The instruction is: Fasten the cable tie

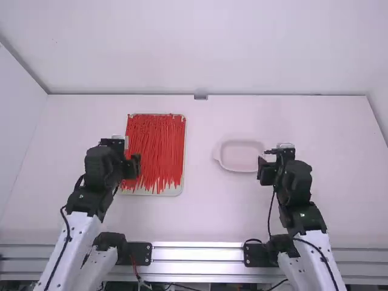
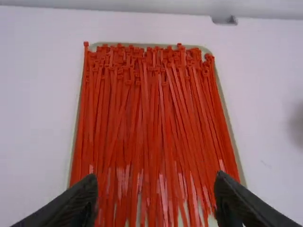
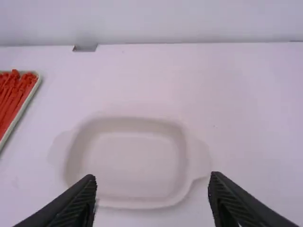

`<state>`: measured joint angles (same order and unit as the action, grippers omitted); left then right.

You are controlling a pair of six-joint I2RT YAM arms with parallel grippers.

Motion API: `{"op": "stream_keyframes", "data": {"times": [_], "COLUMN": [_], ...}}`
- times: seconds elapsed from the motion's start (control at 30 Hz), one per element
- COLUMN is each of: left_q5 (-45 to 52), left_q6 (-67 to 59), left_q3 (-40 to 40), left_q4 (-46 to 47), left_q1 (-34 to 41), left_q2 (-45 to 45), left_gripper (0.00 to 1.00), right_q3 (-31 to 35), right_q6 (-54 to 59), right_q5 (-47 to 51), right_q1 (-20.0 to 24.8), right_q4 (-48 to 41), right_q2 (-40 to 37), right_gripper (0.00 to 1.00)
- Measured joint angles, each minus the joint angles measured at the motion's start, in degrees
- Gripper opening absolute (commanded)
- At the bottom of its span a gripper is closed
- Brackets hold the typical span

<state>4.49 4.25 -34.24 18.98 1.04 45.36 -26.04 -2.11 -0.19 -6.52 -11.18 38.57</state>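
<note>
**Both Grippers Spread, Cable Ties Lie on the Tray**

White table [image 1: 73,133] runs out to a pale back wall, and a small grey bracket [image 1: 200,95] sits at 12 o'clock on the table's far edge.

At about 9 o'clock from the table's middle lies a flat pale tray [image 1: 173,194], its long sides running away from the arms. Red cable ties [image 1: 159,151] cover it in a dense loose layer, lying lengthwise with their heads at the far end. None is looped or fastened.

In the high view the left gripper [image 1: 130,165] is at the tray's 8 o'clock side, over the near ends of the ties. In the left wrist view its fingers [image 2: 83,198] stand wide apart, with the ties [image 2: 151,123] showing between them and nothing pinched. The fingertips do not touch the ties.

Just past the table's middle toward 3 o'clock sits an empty white dish [image 1: 242,156] with small handles, well apart from the tray.

The right gripper [image 1: 267,167] is at the dish's 4 o'clock rim. In the right wrist view its fingers [image 3: 78,201] are spread as wide as the dish [image 3: 132,156] and hold nothing.
</note>
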Motion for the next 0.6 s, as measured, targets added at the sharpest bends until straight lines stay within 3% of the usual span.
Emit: {"op": "stream_keyframes", "data": {"times": [0.6], "left_q5": [1.97], "left_q6": [2.49], "left_q3": [-15.32], "left_q4": [8.35], "left_q1": [0.46], "left_q2": [19.61], "left_gripper": [0.94], "right_q3": [-12.11], "right_q6": [-1.86], "right_q5": [-0.04], "right_q1": [-2.95], "right_q4": [-5.18], "right_q2": [16.57], "right_gripper": [0.94]}}
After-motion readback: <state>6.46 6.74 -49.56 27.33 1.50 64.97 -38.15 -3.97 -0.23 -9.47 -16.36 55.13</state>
